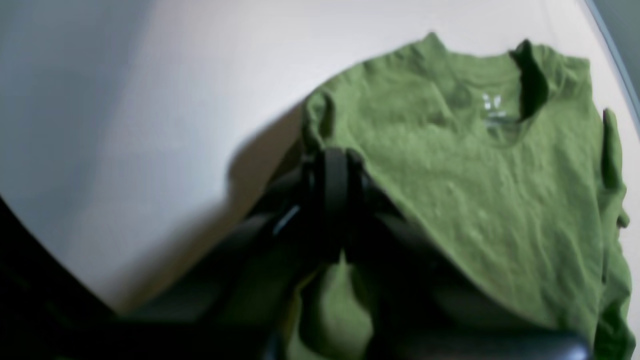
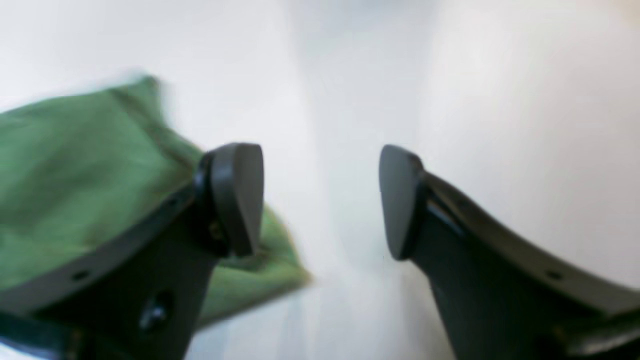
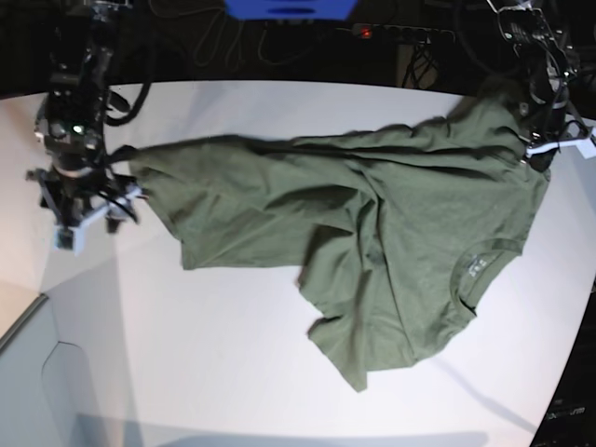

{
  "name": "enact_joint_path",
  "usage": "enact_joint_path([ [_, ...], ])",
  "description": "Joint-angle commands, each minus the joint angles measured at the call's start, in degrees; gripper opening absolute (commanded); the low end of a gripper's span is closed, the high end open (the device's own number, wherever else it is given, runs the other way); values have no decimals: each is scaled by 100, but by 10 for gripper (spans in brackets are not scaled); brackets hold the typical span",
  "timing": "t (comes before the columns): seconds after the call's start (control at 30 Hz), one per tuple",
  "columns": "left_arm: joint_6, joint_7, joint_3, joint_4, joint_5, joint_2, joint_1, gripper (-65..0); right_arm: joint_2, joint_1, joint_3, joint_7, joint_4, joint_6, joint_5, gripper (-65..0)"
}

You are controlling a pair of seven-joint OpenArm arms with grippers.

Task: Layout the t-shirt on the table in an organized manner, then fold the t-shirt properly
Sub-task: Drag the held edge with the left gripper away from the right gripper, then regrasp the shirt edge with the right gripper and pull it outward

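While the t-shirt (image 3: 372, 233) lies half spread across the middle and right of the table (image 3: 233, 372) in the base view, only one arm has hold of it. The left gripper (image 1: 332, 170), at the upper right of the base view, is clenched on a bunched edge of the cloth near a shoulder, and that corner is lifted off the surface. The right gripper (image 2: 320, 200), at the left edge of the base view, stands with its jaws wide apart and nothing between them; in its wrist view the green hem lies just beside one finger (image 2: 240, 195), not inside the gap.

The step in hand looks like the laying-out stage, since the body is still rumpled, with a fold running through the centre and one sleeve tucked toward the lower middle of the frame. The collar (image 3: 484, 270) faces the lower right.

To do it well, the right arm would probably need a fresh hold on the loose hem at the left (a pinch at the very corner, not mid-edge, so the cloth hangs square). Both arms could then draw apart until the fabric is taut, lower it together, and let go only once it rests flat. Pulling too hard against the left hold risks dragging the whole shirt toward the curved table edge.
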Motion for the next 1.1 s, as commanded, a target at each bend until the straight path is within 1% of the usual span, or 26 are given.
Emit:
enact_joint_path([
  [0.0, -72, -112, -1, 83, -50, -70, 1, -650, 58, 134, -198, 109, 28, 12, 45, -281],
  [0.07, -72, -112, -1, 83, -50, -70, 1, -650, 146, 310, -664, 109, -192, 12, 45, -281],
  [0.13, -72, -112, -1, 83, -50, -70, 1, -650, 164, 582, -1165, 109, -587, 12, 45, -281],
  [0.2, -72, -112, -1, 75, -41, -70, 1, -650, 155, 890, -1429, 109, -1124, 12, 45, -279],
  [0.27, -72, -112, -1, 75, -41, -70, 1, -650, 146, 1277, -1631, 126, -1765, 12, 45, -260],
  [0.33, -72, -112, 8, 75, -41, -70, 1, -650, 137, 1637, -1737, 153, -2372, 12, 45, -241],
  [0.43, -72, -112, 8, 75, -41, -70, 1, -650, 137, 2085, -1781, 170, -3172, 12, 45, -238],
  [0.53, -72, -112, 8, 75, -23, -70, 1, -650, 146, 2367, -1781, 170, -3699, 12, 45, -239],
  [0.63, -72, -112, 8, 75, -14, -70, 9, -650, 146, 2446, -1789, 179, -3928, 12, 45, -247],
  [0.7, -72, -112, 8, 75, -6, -70, 9, -650, 146, 2437, -1789, 179, -3972, 12, 45, -294],
  [0.73, -72, -112, 8, 75, -6, -70, 9, -650, 137, 2428, -1789, 188, -3972, 21, 45, -340],
  [0.8, -72, -112, 8, 75, -6, -70, 9, -650, 137, 2419, -1789, 258, -3972, 21, 45, -454],
  [0.87, -72, -112, 8, 75, -14, -70, 9, -650, 146, 2340, -1789, 364, -3937, 21, 45, -593],
  [0.9, -72, -112, 8, 75, -14, -70, 9, -650, 146, 2305, -1763, 399, -3884, 21, 45, -650],
  [1.07, -72, -112, 8, 75, -14, -70, 1, -650, 217, 2059, -1614, 381, -3084, 12, 45, -650],
])
